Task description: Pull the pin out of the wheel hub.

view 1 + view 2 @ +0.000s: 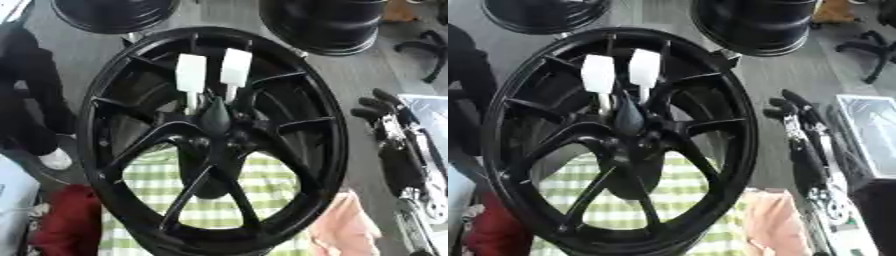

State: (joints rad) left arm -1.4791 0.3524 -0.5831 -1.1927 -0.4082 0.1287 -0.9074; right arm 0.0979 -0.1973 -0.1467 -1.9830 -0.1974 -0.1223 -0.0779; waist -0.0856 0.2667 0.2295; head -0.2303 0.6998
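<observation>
Black wheel hub (213, 140) filling the middle, two white-headed pins (213, 72) at twelve o'clock, green-and-white checked cloth (262, 190) at six, red bundle (66, 220) at eight, pink cloth (346, 227) at five, black right hand (394, 145) at three

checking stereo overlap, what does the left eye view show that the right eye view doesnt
Only the left eye view shows a white shoe by the rim's left side. The right eye view shows more of the box right of the robot's right hand, whose fingers are straight. Both show the black wheel hub, two white-handled pins in it, and the green checked cloth.
</observation>
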